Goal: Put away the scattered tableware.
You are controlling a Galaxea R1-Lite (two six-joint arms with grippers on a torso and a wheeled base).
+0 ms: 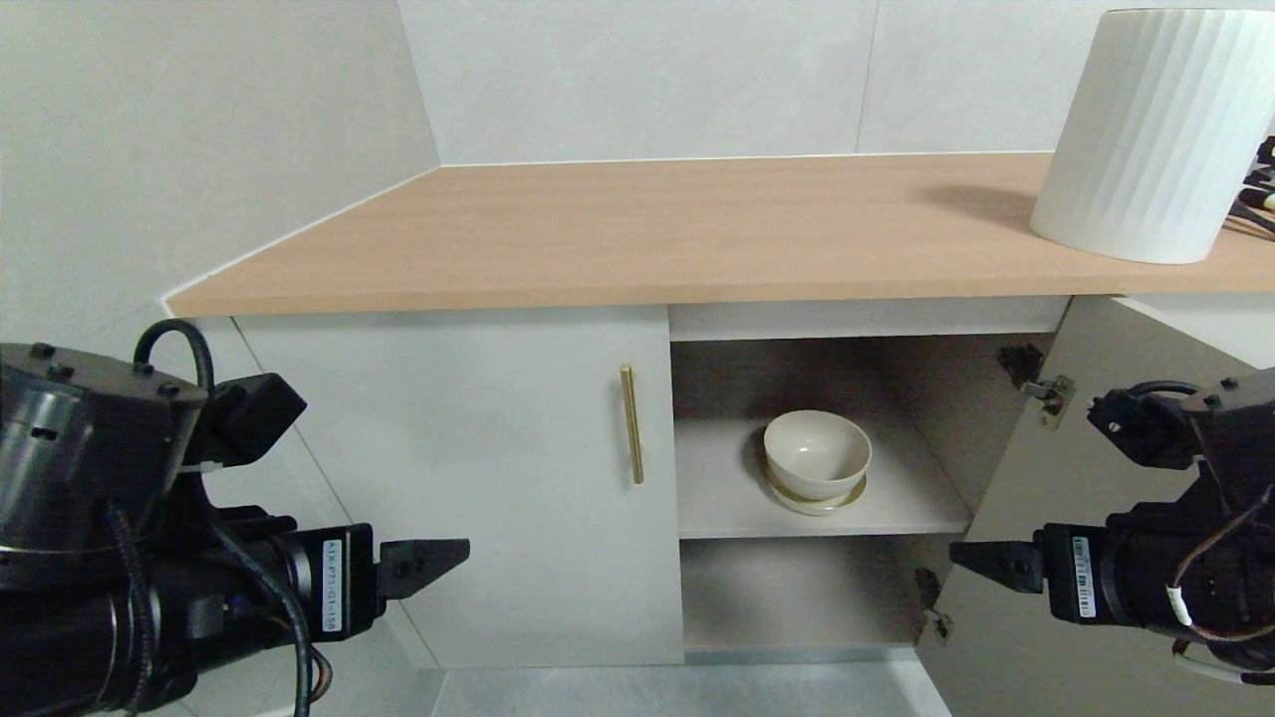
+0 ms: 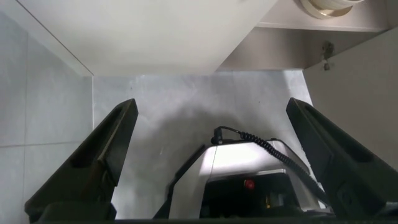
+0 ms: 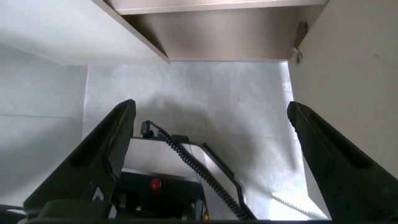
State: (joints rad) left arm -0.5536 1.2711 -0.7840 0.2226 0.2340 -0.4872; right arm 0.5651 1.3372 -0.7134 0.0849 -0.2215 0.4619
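A cream bowl (image 1: 817, 453) sits on a small gold-rimmed saucer (image 1: 815, 498) on the middle shelf (image 1: 727, 498) of the cabinet, behind the open right-hand door (image 1: 1056, 518). My left gripper (image 1: 438, 558) hangs low in front of the closed left door, open and holding nothing. My right gripper (image 1: 971, 560) hovers low beside the open door, also open with nothing in it. In the left wrist view the left gripper (image 2: 211, 109) points down over the floor, with the bowl (image 2: 326, 5) at the picture's edge. The right gripper (image 3: 211, 109) also faces the floor below the cabinet.
The closed left door carries a vertical gold handle (image 1: 631, 423). A wooden countertop (image 1: 637, 229) runs above, with a tall white ribbed cylinder (image 1: 1155, 129) at its right end. The lower shelf (image 1: 797, 593) lies bare. Grey floor (image 1: 677, 692) spreads below.
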